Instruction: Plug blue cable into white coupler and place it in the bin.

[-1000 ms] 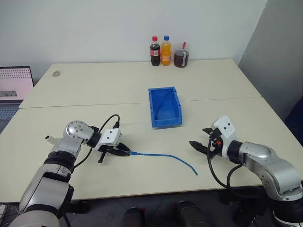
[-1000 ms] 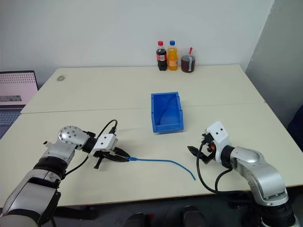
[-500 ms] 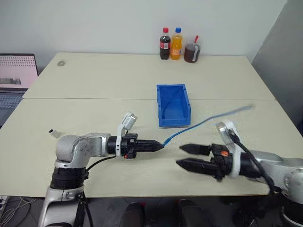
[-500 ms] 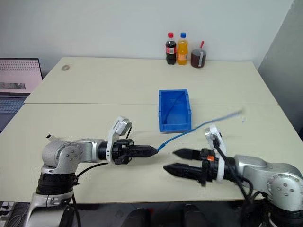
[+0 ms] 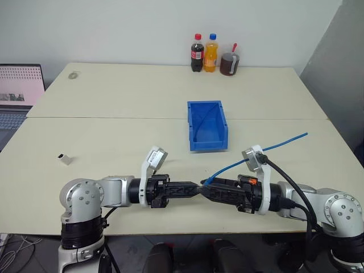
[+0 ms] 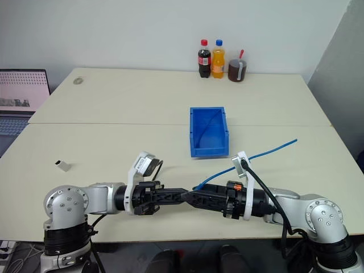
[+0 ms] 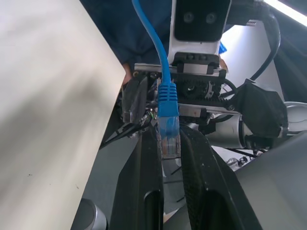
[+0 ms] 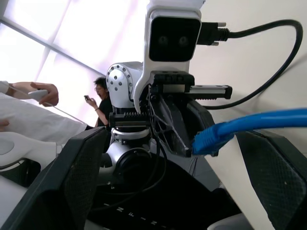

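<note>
Overhead, a pale cream table (image 5: 114, 102) made of two joined tops stands against a white wall, with three drink bottles (image 5: 212, 54) at its far edge and a laptop screen (image 5: 20, 91) at the robot's far left. The rectangular bright-blue plastic bin (image 5: 207, 125) sits open near the middle, and the tiny white-grey coupler block (image 5: 64, 158) lies well apart on the left side. Above the near edge, the left claw (image 5: 196, 186) is clenched on the plug end of the thin light-blue cable (image 5: 267, 148), which arches away to the right, off the table. The right claw (image 5: 209, 191) meets it tip to tip, fingers spread wide either side of the plug. The left wrist view shows the clear-blue plug (image 7: 168, 139) pinched between the fingers. The right wrist view shows people (image 8: 101, 93) by bright windows.
</note>
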### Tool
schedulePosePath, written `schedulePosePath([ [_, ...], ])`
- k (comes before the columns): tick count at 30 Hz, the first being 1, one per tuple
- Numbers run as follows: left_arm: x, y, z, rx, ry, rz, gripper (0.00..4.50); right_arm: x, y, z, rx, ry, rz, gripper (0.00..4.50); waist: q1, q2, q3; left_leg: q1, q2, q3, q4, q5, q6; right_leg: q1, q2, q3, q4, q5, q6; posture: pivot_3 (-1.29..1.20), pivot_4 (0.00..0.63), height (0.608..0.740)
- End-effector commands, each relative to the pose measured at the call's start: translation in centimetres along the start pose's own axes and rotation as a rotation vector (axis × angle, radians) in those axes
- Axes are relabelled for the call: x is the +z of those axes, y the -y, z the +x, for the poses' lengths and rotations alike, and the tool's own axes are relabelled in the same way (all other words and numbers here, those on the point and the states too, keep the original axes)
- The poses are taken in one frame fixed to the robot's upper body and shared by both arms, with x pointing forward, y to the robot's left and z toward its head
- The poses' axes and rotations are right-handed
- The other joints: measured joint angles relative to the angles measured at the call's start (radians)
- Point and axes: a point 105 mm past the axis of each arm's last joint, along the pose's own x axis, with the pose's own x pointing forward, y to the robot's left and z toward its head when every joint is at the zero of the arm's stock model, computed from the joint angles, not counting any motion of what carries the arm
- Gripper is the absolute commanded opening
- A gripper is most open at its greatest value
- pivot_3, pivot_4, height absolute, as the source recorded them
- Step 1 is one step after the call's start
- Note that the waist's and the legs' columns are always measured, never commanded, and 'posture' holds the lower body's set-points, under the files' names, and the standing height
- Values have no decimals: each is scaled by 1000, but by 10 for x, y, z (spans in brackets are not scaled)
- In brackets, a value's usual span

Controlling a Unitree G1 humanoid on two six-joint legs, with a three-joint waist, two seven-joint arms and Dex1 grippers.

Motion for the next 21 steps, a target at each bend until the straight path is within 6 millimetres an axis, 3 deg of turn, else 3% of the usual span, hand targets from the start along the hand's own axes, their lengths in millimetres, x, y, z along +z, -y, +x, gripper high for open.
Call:
schedulePosePath([
  [1,-3,6,-1,-9,-4,16,228,0,-7,2,36,-2,1,4030,3,0,0,0,0,0,0,0,0,0,0,0,0,0,0,0,150,740],
  [11,-8,8,-1,-15,-11,7,228,6,0,2,1,25,9,1593,3,0,0,0,0,0,0,0,0,-1,0,1,1,0,0,0,150,740],
  [18,-4,5,-1,-3,3,11,228,4,-1,2,6,6,-3,122,3,0,0,0,0,0,0,0,0,-1,0,1,1,0,0,0,150,740],
  [21,-2,5,1,1,17,33,228,4,-1,1,8,-4,-7,110,3,0,0,0,0,0,0,0,0,-1,0,1,1,0,0,0,150,740],
])
